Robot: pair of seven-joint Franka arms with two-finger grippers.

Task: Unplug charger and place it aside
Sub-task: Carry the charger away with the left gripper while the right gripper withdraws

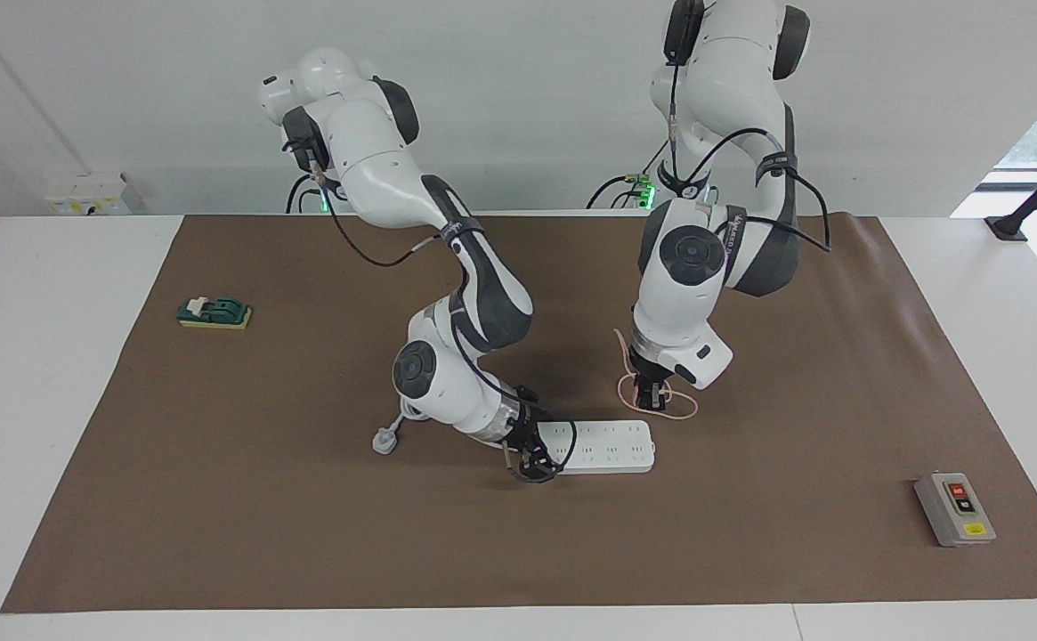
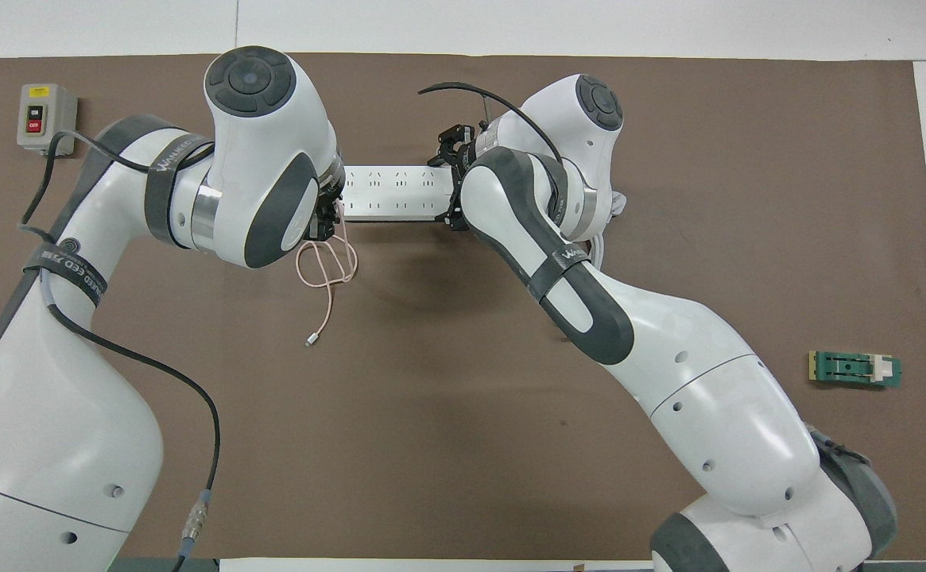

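One long white multi-socket power strip [image 1: 605,446] lies flat on the brown mat [image 1: 304,534] that covers the bench, near the mat's middle. The right gripper [image 1: 531,465] is down at the strip's end toward the right arm's side of the bench, its black fingers set about that end; whether they actually clamp it cannot be told. One white three-pin plug [image 1: 384,441] on a thick white cord lies on the mat just beside the right arm's wrist.

The left gripper [image 1: 650,396] hangs raised over the mat, closed on one small pale pink cube-shaped charger [image 1: 652,389], which is clear of the power strip and out of its sockets. The charger body is mostly hidden between the fingers. Its one long thin pink cable [image 2: 327,266] droops from the gripper in loose loops onto the mat, on the robots' side of the strip, and its small connector tip [image 2: 311,342] rests on the mat still closer to the robots.

Two other objects sit well apart from all this. One grey switch box [image 1: 954,508] with a red and a black button lies near the mat's corner away from the robots at the left arm's end. One green block with a white clip [image 1: 214,312] lies near the mat's edge at the right arm's end.
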